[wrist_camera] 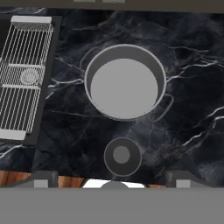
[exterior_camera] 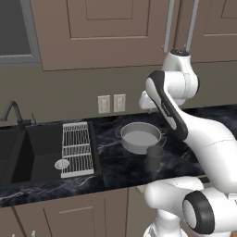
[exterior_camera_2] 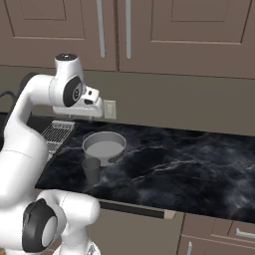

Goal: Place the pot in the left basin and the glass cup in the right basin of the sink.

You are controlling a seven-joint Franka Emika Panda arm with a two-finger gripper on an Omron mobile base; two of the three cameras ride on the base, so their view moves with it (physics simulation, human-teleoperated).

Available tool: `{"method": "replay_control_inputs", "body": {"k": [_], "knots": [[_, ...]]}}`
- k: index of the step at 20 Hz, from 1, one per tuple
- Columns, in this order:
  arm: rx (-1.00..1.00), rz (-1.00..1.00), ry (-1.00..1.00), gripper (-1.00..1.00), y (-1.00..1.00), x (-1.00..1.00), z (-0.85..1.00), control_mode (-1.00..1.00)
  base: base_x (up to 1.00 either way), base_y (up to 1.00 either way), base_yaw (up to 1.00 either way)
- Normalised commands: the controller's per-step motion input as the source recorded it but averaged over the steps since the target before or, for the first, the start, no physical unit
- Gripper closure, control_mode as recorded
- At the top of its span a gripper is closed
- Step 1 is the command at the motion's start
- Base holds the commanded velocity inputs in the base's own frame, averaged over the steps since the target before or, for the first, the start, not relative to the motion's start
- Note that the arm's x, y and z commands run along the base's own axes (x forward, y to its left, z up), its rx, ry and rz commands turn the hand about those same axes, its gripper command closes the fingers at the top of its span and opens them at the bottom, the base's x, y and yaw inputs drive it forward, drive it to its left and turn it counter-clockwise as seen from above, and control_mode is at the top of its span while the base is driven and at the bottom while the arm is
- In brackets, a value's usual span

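Grey pot point(wrist_camera: 124, 83) and glass cup point(wrist_camera: 122, 156) sit close together on the black marble counter point(wrist_camera: 192, 65), right of the sink point(exterior_camera: 28, 152). Left base view shows both basins and the faucet point(exterior_camera: 13, 112); my hand view shows the rack point(wrist_camera: 26, 74). My pincer point(wrist_camera: 113, 183) hangs above them, spread wide, holding nothing.

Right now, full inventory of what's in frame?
pot: 1, grey metal, on the counter right of the sink, empty
glass cup: 1, translucent grey, on the counter just in front of the pot
sink: 1, black, set in the counter at left
wire rack: 1, white, across the right basin
faucet: 1, dark, behind the sink
counter: 1, black marble
wall outlets: 2, white, on the wall
cabinets: brown, above and below
gripper: 1, dark tips, above the cup and pot, open
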Motion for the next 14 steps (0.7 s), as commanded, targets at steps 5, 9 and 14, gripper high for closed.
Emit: {"method": "replay_control_inputs", "body": {"k": [5, 9, 14], "knots": [[0.0, 0.01, 0.08, -1.0, 0.05, -0.55, -0.1, -1.0, 0.0, 0.0, 0.0], [0.0, 0.0, 0.07, -1.0, -0.01, -0.58, -0.17, -1.0, 0.0, 0.0, 0.0], [-0.03, 0.03, 0.12, -1.0, 0.0, -0.15, -0.16, -1.0, 0.0, 0.0, 0.0]]}}
